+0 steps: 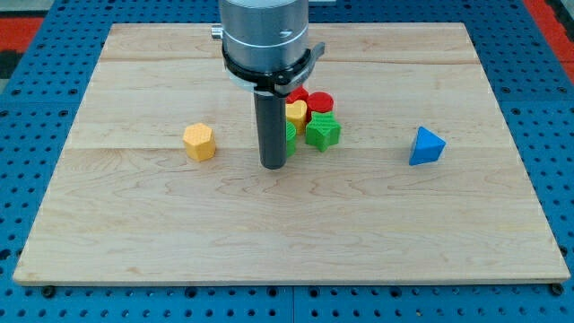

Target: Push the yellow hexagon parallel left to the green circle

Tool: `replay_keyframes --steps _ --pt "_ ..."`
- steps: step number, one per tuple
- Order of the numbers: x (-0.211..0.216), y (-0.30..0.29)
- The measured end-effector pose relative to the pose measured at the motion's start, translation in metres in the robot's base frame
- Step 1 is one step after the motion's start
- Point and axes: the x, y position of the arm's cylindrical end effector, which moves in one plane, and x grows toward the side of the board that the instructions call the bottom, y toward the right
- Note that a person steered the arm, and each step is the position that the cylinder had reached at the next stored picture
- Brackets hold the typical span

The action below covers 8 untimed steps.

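Note:
The yellow hexagon (199, 142) sits on the wooden board left of centre. My tip (273, 165) rests on the board to the hexagon's right, a short gap between them. Just right of the rod a green block (291, 135), likely the green circle, is mostly hidden behind it. A green star-shaped block (323, 131) lies right of that. A yellow block (296, 112) and two red blocks (321, 101) sit behind them in a tight cluster.
A blue triangular block (426, 146) lies alone at the view's right. The wooden board (134, 233) rests on a blue pegboard surface. The arm's grey body (265, 36) hangs over the board's top centre.

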Motion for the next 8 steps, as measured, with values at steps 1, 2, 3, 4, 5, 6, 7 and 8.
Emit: replay_keyframes --steps 1,2,3,4,5,6,7,8 --pt "-0.003 0.001" --pt "0.002 -0.002" --pt "0.015 -0.031" --pt "0.018 -0.08" --pt "0.014 -0.128" --pt "0.011 -0.156" --pt "0.002 -0.152" --pt "-0.005 -0.13"
